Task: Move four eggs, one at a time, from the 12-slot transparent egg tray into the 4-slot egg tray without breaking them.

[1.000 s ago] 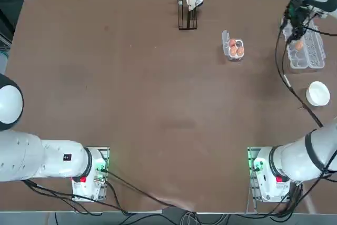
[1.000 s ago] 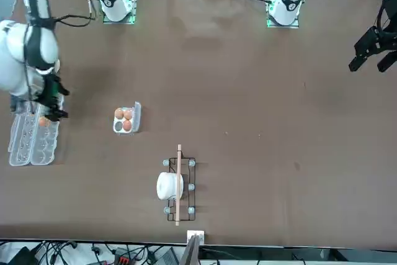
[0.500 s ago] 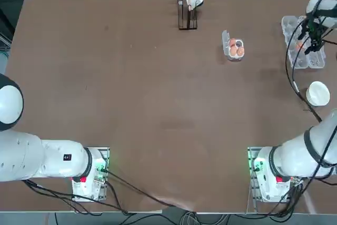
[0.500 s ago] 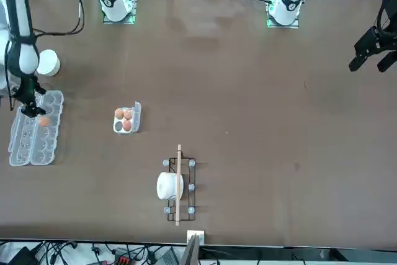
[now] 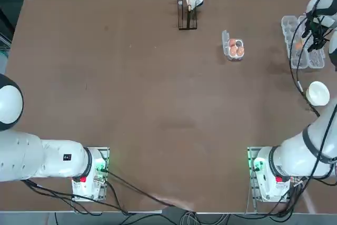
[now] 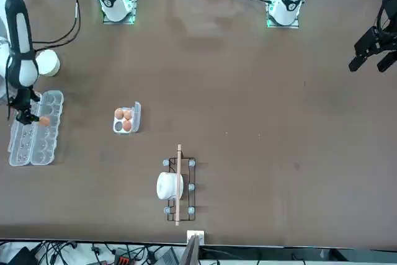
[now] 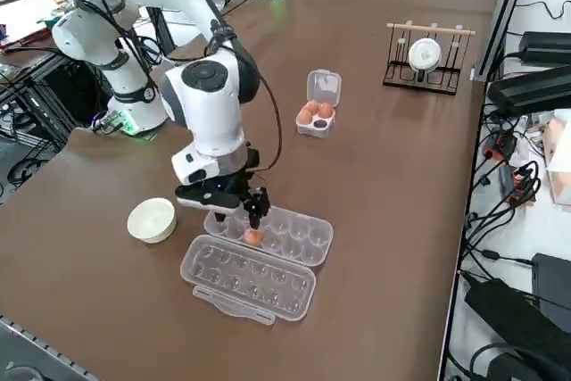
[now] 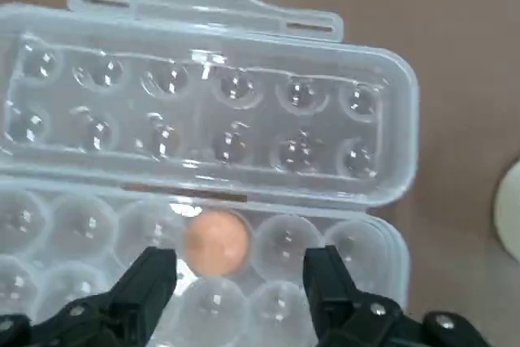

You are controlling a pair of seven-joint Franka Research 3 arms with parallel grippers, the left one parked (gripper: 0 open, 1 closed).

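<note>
Open claw (image 8: 240,278) above lone egg (image 8: 216,240), 12-slot transparent egg tray (image 8: 357,241), lid flat beside

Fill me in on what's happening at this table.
The right gripper hangs open over the last egg in the 12-slot transparent egg tray, not gripping it yet. The 4-slot egg tray already holds three eggs, with one cup free. A white bowl sits nearby.

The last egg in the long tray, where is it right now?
The egg sits in a hinge-side cup of the 12-slot tray, directly beneath the open right pincer, near the white bowl.
</note>
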